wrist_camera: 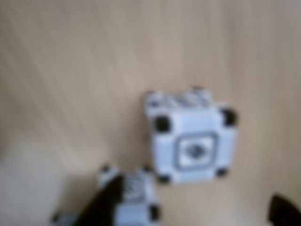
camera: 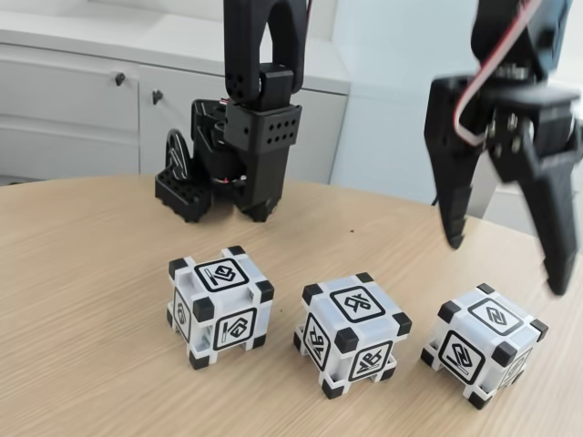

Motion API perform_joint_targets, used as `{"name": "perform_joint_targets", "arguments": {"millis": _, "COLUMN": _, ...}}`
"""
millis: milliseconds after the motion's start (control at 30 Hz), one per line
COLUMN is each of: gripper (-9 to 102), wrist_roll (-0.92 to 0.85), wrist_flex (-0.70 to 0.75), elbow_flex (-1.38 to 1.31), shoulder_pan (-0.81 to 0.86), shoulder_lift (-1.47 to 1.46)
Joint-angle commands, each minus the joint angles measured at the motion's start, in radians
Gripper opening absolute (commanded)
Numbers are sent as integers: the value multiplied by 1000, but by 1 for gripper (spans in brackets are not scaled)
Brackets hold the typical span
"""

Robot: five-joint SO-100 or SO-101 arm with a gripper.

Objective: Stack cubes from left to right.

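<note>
Three cubes sit in a row on the wooden table [camera: 82,300]: left cube [camera: 220,306], middle cube [camera: 353,333], right cube [camera: 484,343]. Our gripper [camera: 506,264] hangs spread and empty above the right cube; we should centre, then descend squarely.

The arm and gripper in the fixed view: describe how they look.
The arm is matte black plastic with boxy motor housings, one showing a grid of small round holes. Thin red and white wires run beside its base. The gripper is black too, with two long tapering fingers, and a red and white cable loops across its body. No lettering is legible.
</note>
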Motion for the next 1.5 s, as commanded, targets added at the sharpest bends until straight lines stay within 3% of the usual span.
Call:
{"name": "perform_joint_targets", "arguments": {"millis": 0, "gripper": 33, "wrist_roll": 2, "wrist_flex": -8, "elbow_flex": -51, "shoulder_pan": 0, "shoulder_lift": -48}}
{"name": "perform_joint_targets", "arguments": {"millis": 467, "gripper": 33, "wrist_roll": -86, "wrist_flex": -8, "elbow_flex": -284, "shoulder_pan": 18, "shoulder_lift": -407}}
{"name": "perform_joint_targets", "arguments": {"millis": 633, "gripper": 19, "wrist_roll": -89, "wrist_flex": -8, "elbow_flex": -314, "shoulder_pan": 18, "shoulder_lift": -460}}
{"name": "perform_joint_targets", "arguments": {"millis": 967, "gripper": 12, "wrist_roll": -55, "wrist_flex": 14, "elbow_flex": -316, "shoulder_pan": 17, "shoulder_lift": -439}}
{"name": "perform_joint_targets", "arguments": {"millis": 1467, "gripper": 12, "wrist_roll": -110, "wrist_flex": 287, "elbow_flex": -296, "shoulder_pan": 18, "shoulder_lift": 172}}
